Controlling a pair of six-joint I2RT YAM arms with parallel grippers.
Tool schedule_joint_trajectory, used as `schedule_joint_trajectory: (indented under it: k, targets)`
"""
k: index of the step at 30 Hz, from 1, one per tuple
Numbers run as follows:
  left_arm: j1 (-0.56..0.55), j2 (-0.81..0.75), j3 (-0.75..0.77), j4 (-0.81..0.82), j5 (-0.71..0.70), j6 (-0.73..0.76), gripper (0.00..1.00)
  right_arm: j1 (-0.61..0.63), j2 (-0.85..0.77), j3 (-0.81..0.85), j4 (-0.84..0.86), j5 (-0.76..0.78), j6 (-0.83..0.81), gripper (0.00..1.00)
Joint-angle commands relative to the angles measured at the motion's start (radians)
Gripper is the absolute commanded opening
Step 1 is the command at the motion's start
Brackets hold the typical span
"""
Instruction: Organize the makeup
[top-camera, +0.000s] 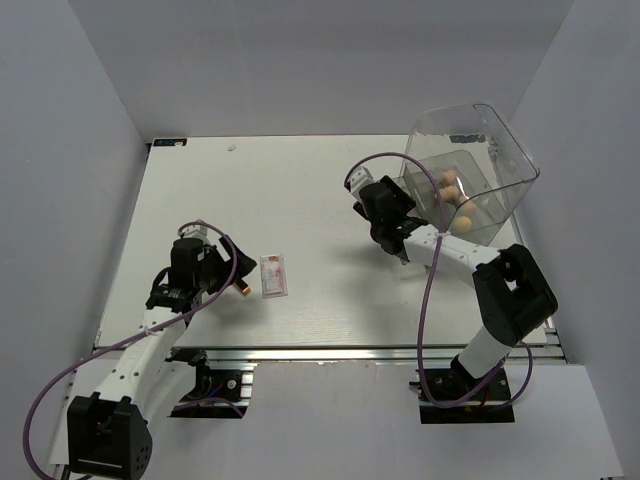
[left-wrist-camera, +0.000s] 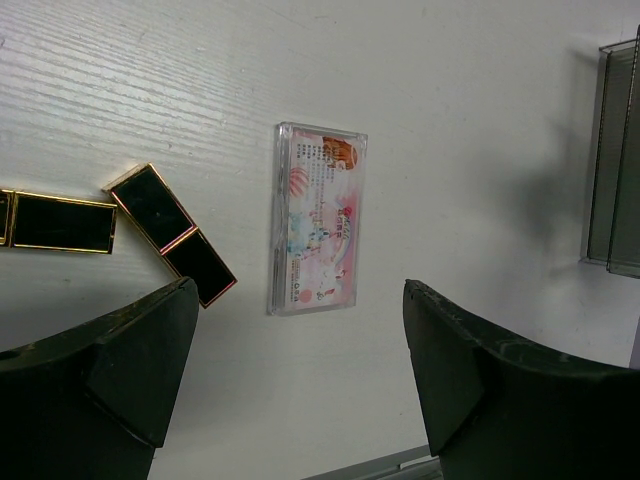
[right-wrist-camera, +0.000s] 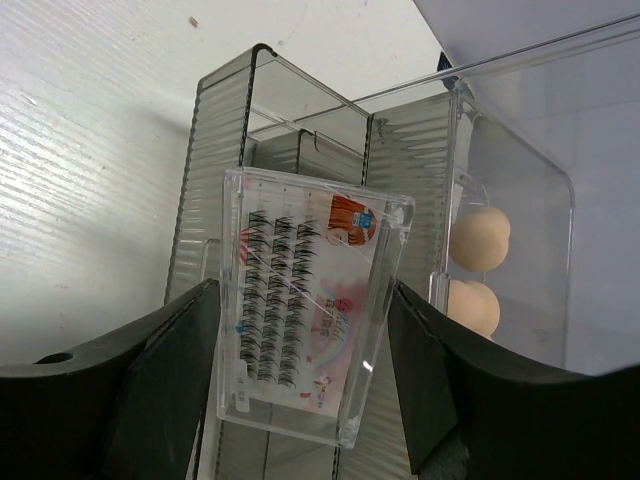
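L to R: left gripper (left-wrist-camera: 300, 335), jaws spread wide, hovers over two lipsticks (left-wrist-camera: 168, 233) and pink palette (left-wrist-camera: 318, 232) lying flat on the table (left-wrist-camera: 450, 100), while right gripper (right-wrist-camera: 300, 360) pinches dark-rowed palette (right-wrist-camera: 305, 315) in front of the clear box (right-wrist-camera: 225, 150), w/ several sponges (right-wrist-camera: 478, 238) inside its right compartment.

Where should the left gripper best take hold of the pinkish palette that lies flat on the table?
Likely across its two long edges, mid-length, coming straight down. The pinkish palette lies flat and thin, and the open left gripper lines up across its narrow width; mind the lipstick tube beside one edge.
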Motion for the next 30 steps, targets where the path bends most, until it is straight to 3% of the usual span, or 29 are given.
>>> schedule_joint_trajectory:
  k: [1, 6, 9, 11, 17, 18, 23, 30]
  targets:
    - [0.003, -0.024, -0.004, 0.012, 0.010, 0.001, 0.92, 0.008, -0.029, 0.002, -0.051, -0.068, 0.071, 0.26]
    - [0.003, -0.023, -0.004, 0.014, 0.011, 0.001, 0.92, 0.007, -0.035, 0.011, -0.076, -0.096, 0.088, 0.33]
    - [0.003, -0.024, -0.002, 0.011, 0.011, 0.001, 0.92, 0.008, -0.037, 0.013, -0.068, -0.096, 0.076, 0.44]
    - [0.003, -0.026, -0.002, 0.011, 0.011, 0.001, 0.92, 0.008, -0.038, 0.019, -0.068, -0.099, 0.069, 0.58]
    - [0.003, -0.008, 0.005, 0.011, 0.010, 0.006, 0.92, 0.007, -0.064, 0.052, -0.079, -0.107, 0.056, 0.67]
    - [0.003, -0.003, 0.007, 0.015, 0.014, 0.007, 0.92, 0.007, -0.072, 0.055, -0.080, -0.108, 0.053, 0.72]
    - [0.003, 0.028, 0.024, 0.025, 0.019, 0.018, 0.92, 0.007, -0.097, 0.036, -0.082, -0.114, 0.053, 0.77]
    - [0.003, 0.049, 0.047, 0.026, 0.022, 0.029, 0.92, 0.004, -0.129, 0.051, -0.082, -0.117, 0.046, 0.77]
